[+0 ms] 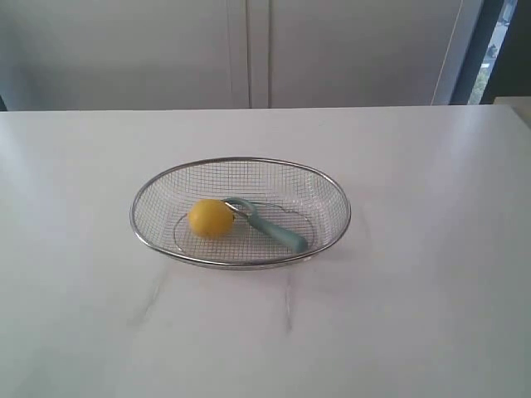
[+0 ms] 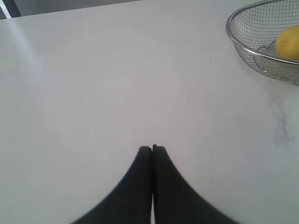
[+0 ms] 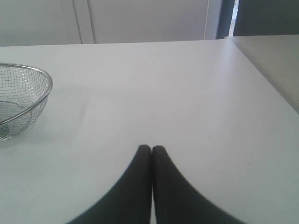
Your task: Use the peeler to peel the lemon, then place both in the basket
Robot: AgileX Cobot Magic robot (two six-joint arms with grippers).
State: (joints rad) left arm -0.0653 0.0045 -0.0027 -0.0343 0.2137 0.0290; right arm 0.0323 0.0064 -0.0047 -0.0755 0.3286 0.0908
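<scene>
The yellow lemon (image 1: pixel 211 219) lies inside the wire-mesh basket (image 1: pixel 158 186) in the middle of the white table. Beside it in the basket rests the peeler (image 1: pixel 274 230), its teal handle pointing toward the front right and its blade head next to the lemon. The left wrist view shows the basket rim (image 2: pixel 233 39) and the lemon (image 2: pixel 288 43) at its edge, far from my left gripper (image 2: pixel 152 148), which is shut and empty over bare table. My right gripper (image 3: pixel 151 148) is likewise shut and empty, with the basket (image 3: pixel 44 91) off to one side. Neither arm shows in the exterior view.
The white table (image 1: pixel 415 315) spreads all around the basket. Pale cabinet doors (image 1: pixel 249 50) stand behind the far edge. A second table surface (image 3: pixel 275 60) adjoins past the table's edge in the right wrist view.
</scene>
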